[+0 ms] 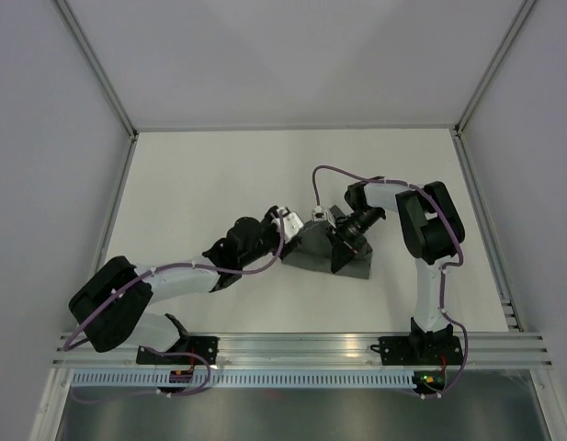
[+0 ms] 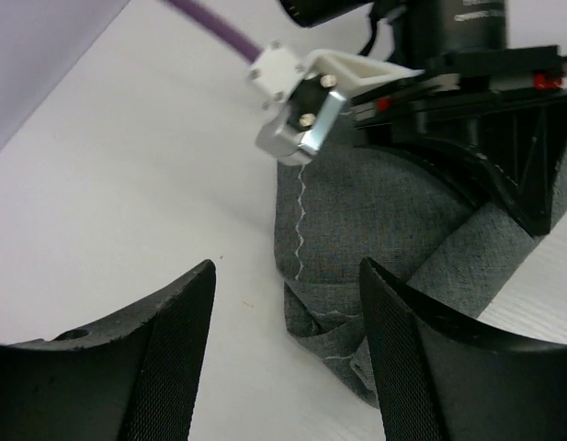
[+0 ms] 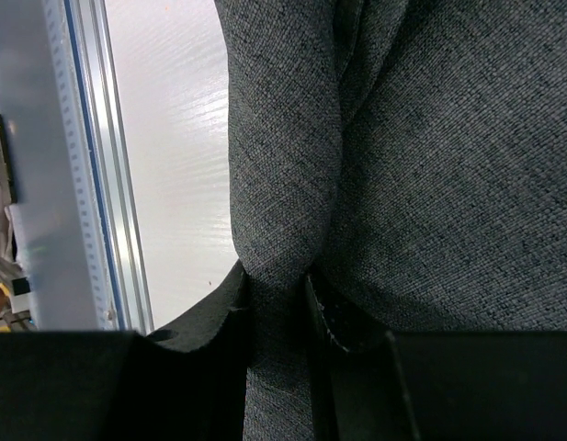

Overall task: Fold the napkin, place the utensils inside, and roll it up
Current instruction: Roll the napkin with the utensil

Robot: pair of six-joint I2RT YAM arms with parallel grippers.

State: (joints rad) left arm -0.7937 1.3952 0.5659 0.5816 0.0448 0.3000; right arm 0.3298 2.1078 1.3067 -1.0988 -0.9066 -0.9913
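The dark grey napkin (image 1: 312, 254) lies bunched and partly rolled at the middle of the white table. My right gripper (image 1: 341, 255) is shut on a fold of the napkin (image 3: 292, 184), cloth pinched between its fingers (image 3: 230, 303). My left gripper (image 1: 285, 223) is open at the napkin's left end (image 2: 357, 230), its fingers (image 2: 173, 349) well above the table, holding nothing. The light stitched line (image 2: 301, 220) shows along the napkin's edge. The utensil is hidden.
The right wrist camera mount (image 2: 297, 101) and its purple cable (image 2: 209, 28) hang just above the napkin's left end. An aluminium rail (image 1: 301, 349) runs along the near table edge. White walls (image 1: 292, 64) enclose the back and sides.
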